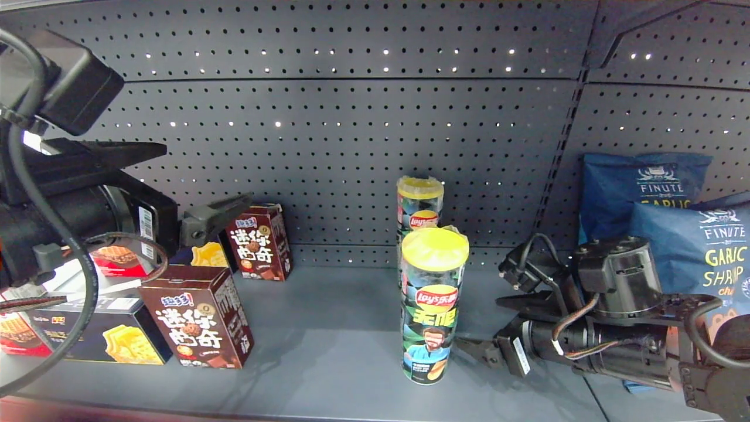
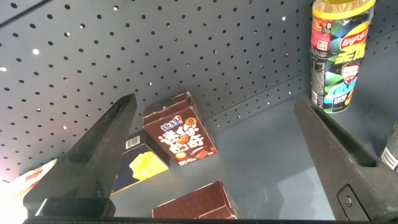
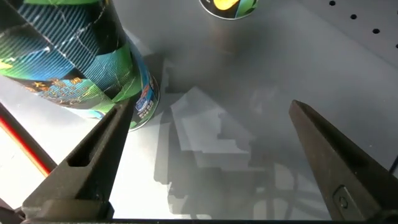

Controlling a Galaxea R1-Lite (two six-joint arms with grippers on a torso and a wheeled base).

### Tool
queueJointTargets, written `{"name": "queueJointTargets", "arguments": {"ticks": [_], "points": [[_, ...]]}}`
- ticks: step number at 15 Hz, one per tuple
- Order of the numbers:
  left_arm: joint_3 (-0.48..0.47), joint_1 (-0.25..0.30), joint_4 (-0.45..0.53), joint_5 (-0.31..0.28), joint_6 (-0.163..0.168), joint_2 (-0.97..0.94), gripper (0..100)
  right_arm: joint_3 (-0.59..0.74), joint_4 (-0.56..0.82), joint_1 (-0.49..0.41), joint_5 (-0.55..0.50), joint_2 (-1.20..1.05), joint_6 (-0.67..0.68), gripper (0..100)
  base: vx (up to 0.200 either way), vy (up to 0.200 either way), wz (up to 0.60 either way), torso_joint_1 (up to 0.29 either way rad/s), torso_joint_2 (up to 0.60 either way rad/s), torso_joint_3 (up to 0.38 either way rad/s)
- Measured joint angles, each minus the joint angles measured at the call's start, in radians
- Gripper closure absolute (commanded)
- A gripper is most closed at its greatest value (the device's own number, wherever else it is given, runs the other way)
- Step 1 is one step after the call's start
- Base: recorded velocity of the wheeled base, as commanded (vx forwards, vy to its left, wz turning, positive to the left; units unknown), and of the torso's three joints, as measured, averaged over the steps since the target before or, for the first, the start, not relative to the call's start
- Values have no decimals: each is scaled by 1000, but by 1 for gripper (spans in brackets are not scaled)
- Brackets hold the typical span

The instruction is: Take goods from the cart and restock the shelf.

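Two tall chips cans with yellow lids stand upright mid-shelf, the front can (image 1: pixel 433 305) just ahead of the back can (image 1: pixel 419 208). My right gripper (image 1: pixel 483 325) sits low over the shelf board (image 1: pixel 328 351), just right of the front can, open and empty. In the right wrist view the front can (image 3: pixel 74 56) stands beside one finger (image 3: pixel 93 162), outside the gap of the gripper (image 3: pixel 211 106). My left gripper (image 1: pixel 205 176) hangs open and empty above the brown boxes at the left. It is also open in its own view (image 2: pixel 214 102), with a chips can (image 2: pixel 339 56) beyond.
Two brown cookie boxes (image 1: pixel 199 319) (image 1: pixel 261 240) stand at the left, with a black-and-yellow box (image 1: pixel 117 340) and red boxes (image 1: pixel 17 334) behind the left arm. Blue snack bags (image 1: pixel 697 252) lean at the right behind the right arm. A pegboard wall (image 1: pixel 351 135) backs the shelf.
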Motion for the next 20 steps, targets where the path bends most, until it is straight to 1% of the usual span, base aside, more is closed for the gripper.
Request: {"name": "queueJointTargets", "arguments": {"ticks": [18,20], "points": [[2,-1,-1,1,0,5,0,-15,0,17,1,28,-1,0,0,0,0,0,0,0],[2,0,-5,3,-27,4,0,-15,0,14,-10,11,0,0,0,0,0,0,0,0]]}}
